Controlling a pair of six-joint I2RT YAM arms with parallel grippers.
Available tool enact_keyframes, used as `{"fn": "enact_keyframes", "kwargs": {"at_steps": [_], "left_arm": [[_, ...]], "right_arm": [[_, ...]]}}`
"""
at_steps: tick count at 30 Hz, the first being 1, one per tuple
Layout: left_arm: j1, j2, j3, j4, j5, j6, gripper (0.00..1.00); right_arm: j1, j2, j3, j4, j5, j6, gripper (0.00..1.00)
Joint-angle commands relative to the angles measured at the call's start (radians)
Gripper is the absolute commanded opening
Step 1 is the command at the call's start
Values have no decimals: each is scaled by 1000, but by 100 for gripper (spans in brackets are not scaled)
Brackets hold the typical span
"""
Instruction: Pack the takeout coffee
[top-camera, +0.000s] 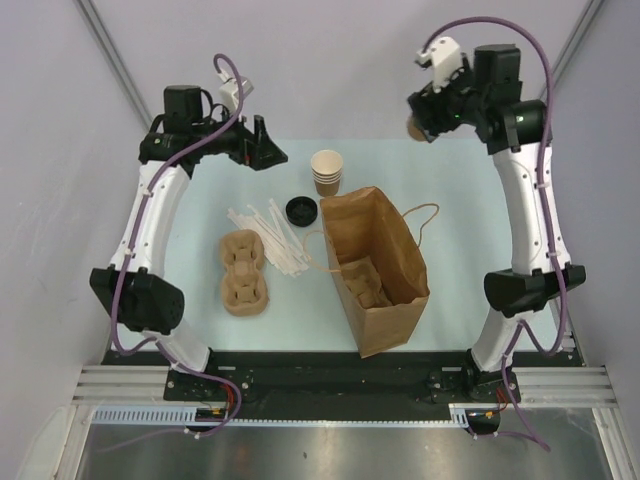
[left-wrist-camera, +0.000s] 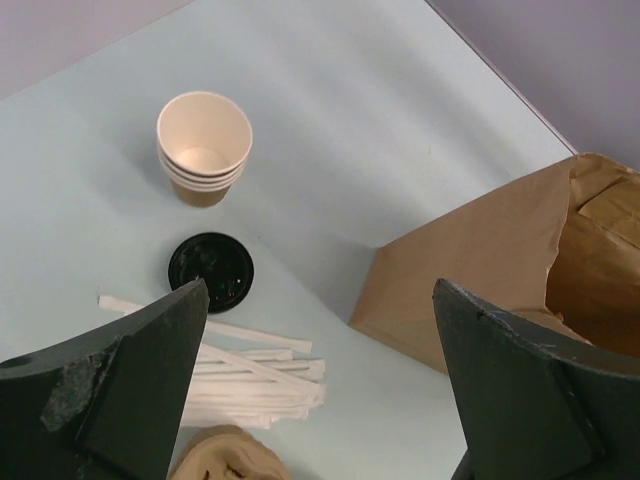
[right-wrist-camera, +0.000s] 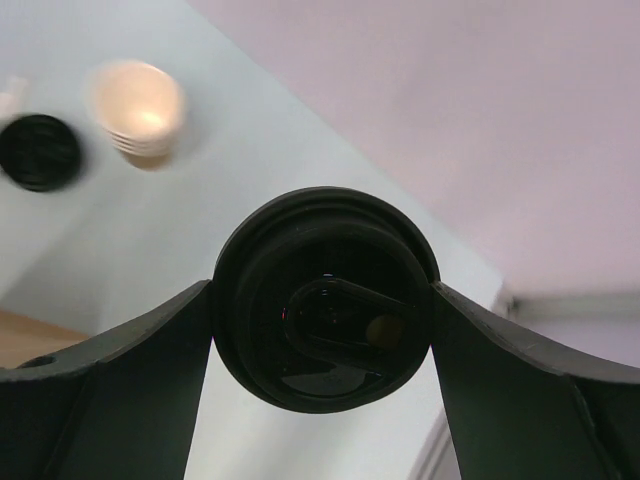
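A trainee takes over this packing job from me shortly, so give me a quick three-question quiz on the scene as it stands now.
1. True or false: the left tool is open with nothing between its fingers.
2. What does the right tool grip? A) a lidded coffee cup B) the paper bag's handle C) the pulp cup carrier
3. In the top view, what lies on the table between the stack of lidless cups and the wrapped straws?

Key: 1 true; 2 A; 3 the loose black lid.
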Motion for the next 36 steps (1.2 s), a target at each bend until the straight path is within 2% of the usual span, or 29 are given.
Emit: {"fn": "enact_keyframes", "kwargs": {"at_steps": [1,6,8,14,17,19,23,27,36], "left_arm": [[42,-139,-127,75,17,-27,100],[76,-276,-300,112,19,-29,99],[82,-325,-359,119,16,-29,100],[120,-422,-452,128,-13,-39,100],[177,-442,-471,129,-30,-64,99],[215,-445,-472,131,-35,-117,100],[307,-443,-456,125,-79,-118,100],[341,-442,-440,129,-75,-122,100],[343,-477,-483,162,-58,-150,100]], "right_arm": [[205,-87,82,8,-4,-50,69],[448,-153,77,105,45,-79,69],[580,-165,77,111,53,-109,68],[911,-165,50,76,100,-169,63],[1016,-174,-22,50,120,-194,61],[1060,-184,-77,35,134,-206,60],[1140,-185,-130,-37,142,-183,59],[1200,-176,-225,-68,146,-159,54],[1245,-179,-591,143,246,-157,54]]}}
